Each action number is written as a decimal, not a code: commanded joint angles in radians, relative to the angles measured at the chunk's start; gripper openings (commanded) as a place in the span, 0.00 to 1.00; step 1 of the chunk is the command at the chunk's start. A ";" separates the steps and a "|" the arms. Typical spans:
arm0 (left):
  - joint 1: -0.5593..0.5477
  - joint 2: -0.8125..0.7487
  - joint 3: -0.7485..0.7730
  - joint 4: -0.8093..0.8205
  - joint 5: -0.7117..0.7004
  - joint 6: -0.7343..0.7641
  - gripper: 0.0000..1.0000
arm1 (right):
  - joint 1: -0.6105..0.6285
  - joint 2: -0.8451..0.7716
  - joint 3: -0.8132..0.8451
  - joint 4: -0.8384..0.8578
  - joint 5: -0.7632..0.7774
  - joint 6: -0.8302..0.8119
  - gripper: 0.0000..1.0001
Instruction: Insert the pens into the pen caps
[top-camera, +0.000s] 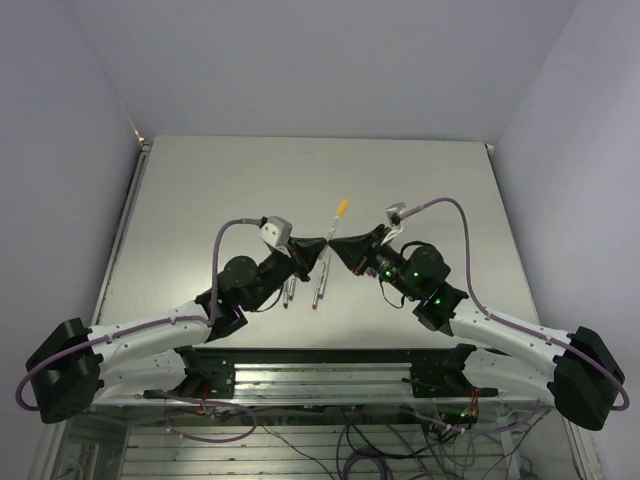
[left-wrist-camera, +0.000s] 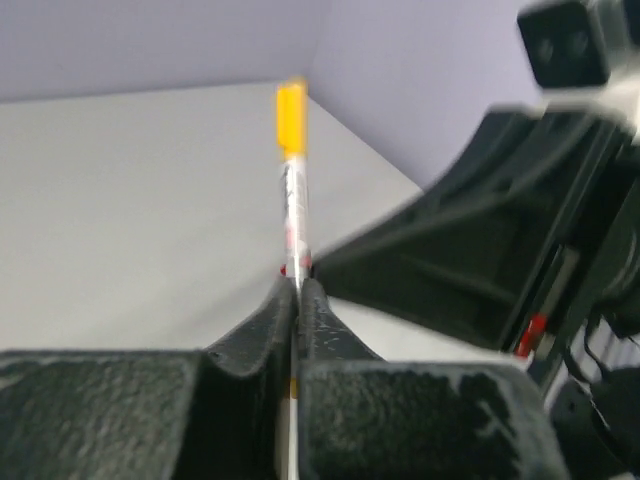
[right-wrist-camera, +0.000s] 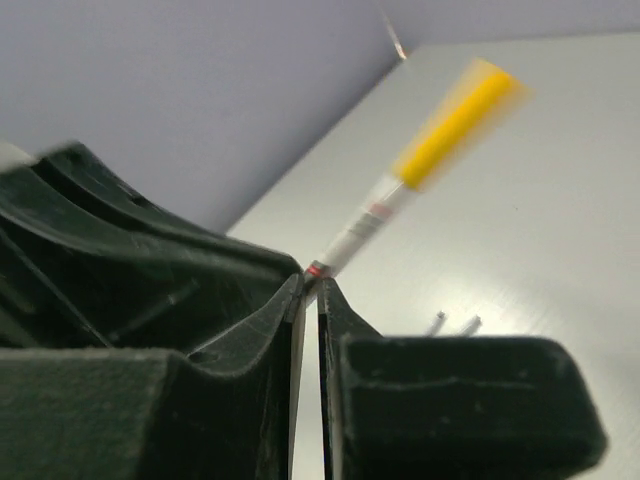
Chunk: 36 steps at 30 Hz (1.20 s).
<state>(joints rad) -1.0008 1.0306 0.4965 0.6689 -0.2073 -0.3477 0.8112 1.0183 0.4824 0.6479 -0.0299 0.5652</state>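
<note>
1. Pen (left-wrist-camera: 294, 210) is clamped in L pincer (left-wrist-camera: 298, 292). Fingers are together on the barrel, which runs through the tips and on past them, up and away.
2. Cap (right-wrist-camera: 458, 125), yellow, is on the pen's far end, well beyond both sets of tips. It looks on already, but blur means can't tell if fully seated.
3. R pincer (right-wrist-camera: 310, 285) meets the pen from the opposite side, tips right at the barrel just past L tips. Jaws are nearly together w/ a thin slit. Can't tell if it pinches the pen or only rests against it.
4. Step, my read: finish seating cap, then set pen down.
5. To do it well:
   - Hold L grip firm, no twist.
   - R should take the cap end, not mid-barrel.
   - Push straight along the pen axis toward L tips.
   - A sideways shove would prob lever the pen out of L.
6. Risk: both tips crowd the same spot, so little room. R would need to open and slide out along the barrel before re-gripping.
7. Spare pens (top-camera: 320, 285) lie on table (top-camera: 250, 180) below the pincers, on the arm-base side of L tips. Too small to tell if capped. Lay this pen beside them w/o knocking any.
</note>
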 joint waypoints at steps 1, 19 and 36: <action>-0.008 -0.034 0.097 0.241 -0.005 0.032 0.07 | 0.046 0.046 -0.012 -0.226 0.013 -0.053 0.00; -0.007 -0.196 -0.059 0.030 -0.267 0.007 0.07 | 0.060 0.009 0.076 -0.319 0.187 -0.115 0.00; 0.015 -0.211 -0.044 -0.076 -0.453 0.104 0.07 | 0.061 0.053 0.094 -0.341 0.251 -0.070 0.15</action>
<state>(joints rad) -1.0027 0.8051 0.4232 0.6056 -0.6113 -0.2916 0.8661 1.0805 0.5556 0.3080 0.1871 0.4828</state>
